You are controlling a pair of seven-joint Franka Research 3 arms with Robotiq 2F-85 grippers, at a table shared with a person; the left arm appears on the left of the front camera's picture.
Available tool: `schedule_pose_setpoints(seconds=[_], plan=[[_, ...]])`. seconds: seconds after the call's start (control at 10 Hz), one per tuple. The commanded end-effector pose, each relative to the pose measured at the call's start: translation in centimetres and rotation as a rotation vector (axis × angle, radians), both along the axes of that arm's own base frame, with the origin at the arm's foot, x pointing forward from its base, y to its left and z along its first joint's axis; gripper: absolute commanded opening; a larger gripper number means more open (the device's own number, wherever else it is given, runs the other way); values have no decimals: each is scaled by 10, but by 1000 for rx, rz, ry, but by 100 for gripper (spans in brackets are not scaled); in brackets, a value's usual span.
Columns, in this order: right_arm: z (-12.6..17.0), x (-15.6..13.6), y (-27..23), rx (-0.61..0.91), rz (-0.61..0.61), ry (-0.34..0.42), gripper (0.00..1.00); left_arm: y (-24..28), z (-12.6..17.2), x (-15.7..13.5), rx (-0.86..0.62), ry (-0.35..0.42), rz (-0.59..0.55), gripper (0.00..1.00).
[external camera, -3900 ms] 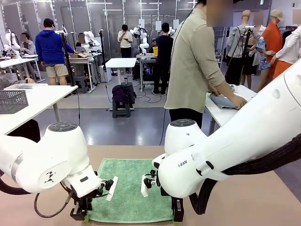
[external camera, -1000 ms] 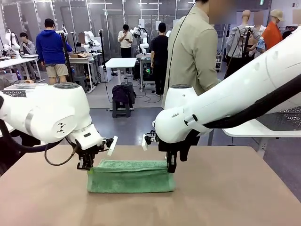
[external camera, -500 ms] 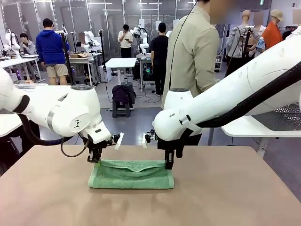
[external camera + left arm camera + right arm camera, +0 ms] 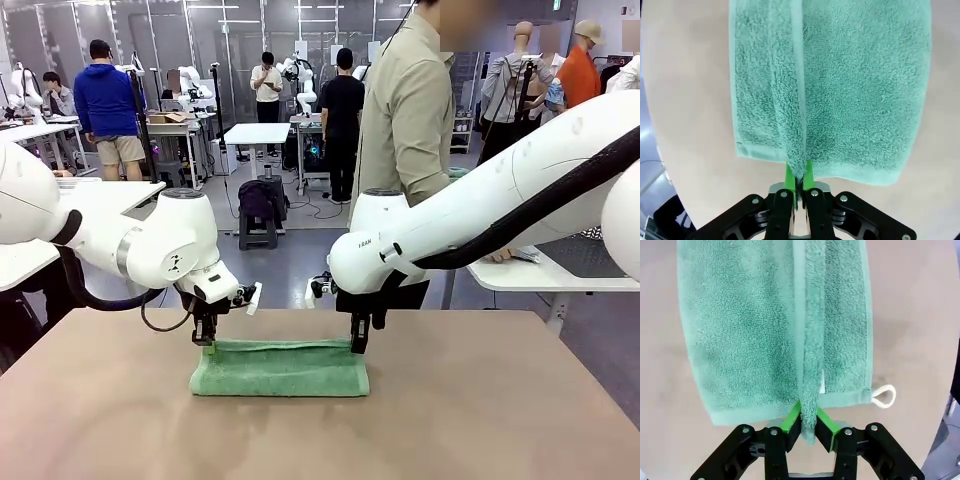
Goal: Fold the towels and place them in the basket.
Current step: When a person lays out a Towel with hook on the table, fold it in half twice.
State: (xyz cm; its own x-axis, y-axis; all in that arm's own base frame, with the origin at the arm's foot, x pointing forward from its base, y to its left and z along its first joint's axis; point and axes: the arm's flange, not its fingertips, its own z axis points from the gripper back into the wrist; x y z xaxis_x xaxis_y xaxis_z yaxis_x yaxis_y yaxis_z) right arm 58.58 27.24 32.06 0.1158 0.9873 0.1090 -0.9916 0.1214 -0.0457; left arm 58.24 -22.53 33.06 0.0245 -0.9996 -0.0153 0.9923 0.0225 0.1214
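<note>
Front view: the left gripper point(image 4: 204, 338) stands at the left end of the mint green towel point(image 4: 280, 368), which lies folded double on the brown table point(image 4: 480, 420); this gripper's fingers are pinched tight on the towel's raised far edge. The right gripper point(image 4: 357, 345) holds the right end likewise, green pads point(image 4: 793, 418) clamped on a bunched ridge of terry, near a white hanging loop point(image 4: 883, 395) at the towel's corner.
</note>
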Motion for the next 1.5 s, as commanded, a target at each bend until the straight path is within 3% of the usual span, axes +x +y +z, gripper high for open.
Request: schedule_pose_setpoints(seconds=[0.0, 0.1, 0.2, 0.3, 0.4, 0.5, 0.6, 0.7, 0.8, 0.9, 1.1, 1.3, 1.4], plan=[[2, 5, -6, 5, -17, -6, 0, 0, 3, 10, 19, 3, 14, 4], [-1, 7, -7, 7, -16, -17, 0, -1, 1, 13, 22, 2, 5, 4], [-3, 8, -5, 23, -10, -16, 13, -2, 0, 13, 12, 2, -4, 22], [-3, 8, -4, 29, -7, -33, 30, -3, 1, 13, 8, -17, 2, 26], [-2, 8, -5, 35, -9, -67, 33, -1, 3, 13, 3, -46, 17, 42], [0, 8, -5, 38, -12, -95, 50, 1, 5, 13, 1, -69, 35, 46], [2, 8, -5, 39, -13, -103, 53, 4, 8, 13, 3, -86, 46, 61], [5, 7, -6, 39, -15, -104, 70, 7, 12, 11, 5, -102, 50, 65], [15, 2, -6, 37, -13, -107, 73, 14, 22, 8, 0, -122, 49, 80], [29, -4, -9, 37, -21, -104, 82, 22, 36, 4, -5, -126, 36, 83], [69, -33, -15, 39, -68, -84, 82, 47, 74, -16, -11, -184, 33, 83], [115, -80, -23, 136, -274, 53, 82, 72, 115, -55, -70, -129, 3, 83], [133, -99, -29, 206, -412, 74, 82, 84, 127, -71, -124, -102, 15, 83]])
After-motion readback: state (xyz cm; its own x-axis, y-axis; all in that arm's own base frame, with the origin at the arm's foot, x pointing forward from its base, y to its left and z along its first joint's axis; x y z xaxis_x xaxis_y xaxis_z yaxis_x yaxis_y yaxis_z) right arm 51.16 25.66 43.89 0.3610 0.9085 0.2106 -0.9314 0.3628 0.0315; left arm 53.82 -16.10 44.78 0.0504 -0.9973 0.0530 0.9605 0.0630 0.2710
